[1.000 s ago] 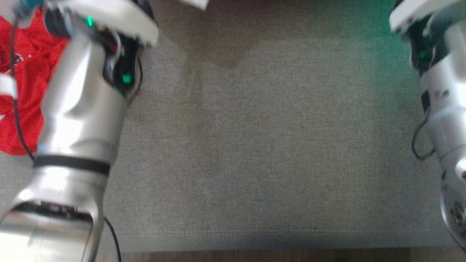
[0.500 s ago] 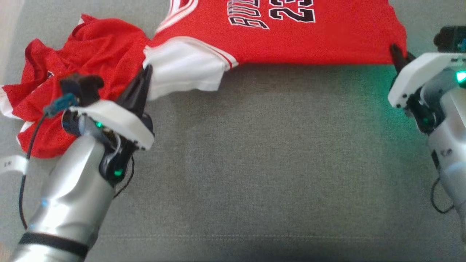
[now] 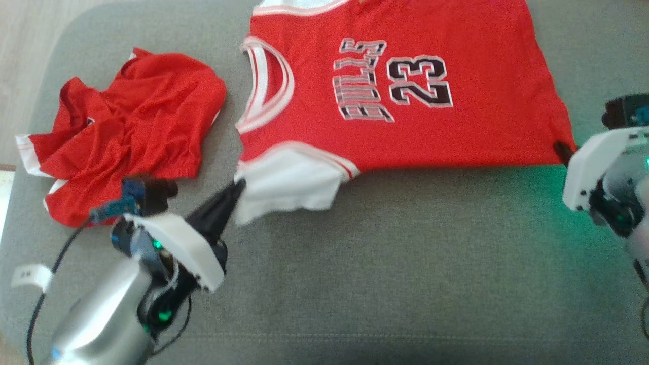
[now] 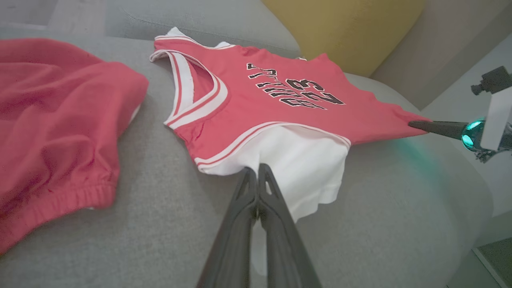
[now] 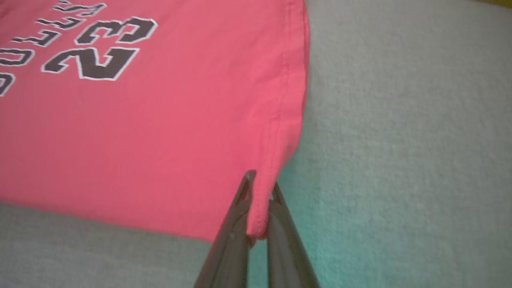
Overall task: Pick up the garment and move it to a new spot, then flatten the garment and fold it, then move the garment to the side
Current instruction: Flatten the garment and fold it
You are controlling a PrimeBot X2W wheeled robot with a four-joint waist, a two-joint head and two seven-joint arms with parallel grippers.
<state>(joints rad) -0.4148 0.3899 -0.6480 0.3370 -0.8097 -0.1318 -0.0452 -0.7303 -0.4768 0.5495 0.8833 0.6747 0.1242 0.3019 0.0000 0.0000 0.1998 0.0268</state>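
Red short-sleeved mesh jersey [image 3: 405, 101], white-trimmed with a black 23, spread face up on the grey woven sofa cushion [image 3: 380, 263]. I have the left gripper [image 3: 238, 186] closed tight on the soft white sleeve at the jersey's armhole. The right gripper [image 3: 559, 148] is pinched on the jersey's red hem corner. The crumpled red shorts [image 3: 137, 126], elastic-edged, lie near the jersey on its left, not touching it. My left wrist view adds a smooth yellow cushion [image 4: 340, 28] behind. My right wrist view resolves the hem's stitched seam between the fingers.
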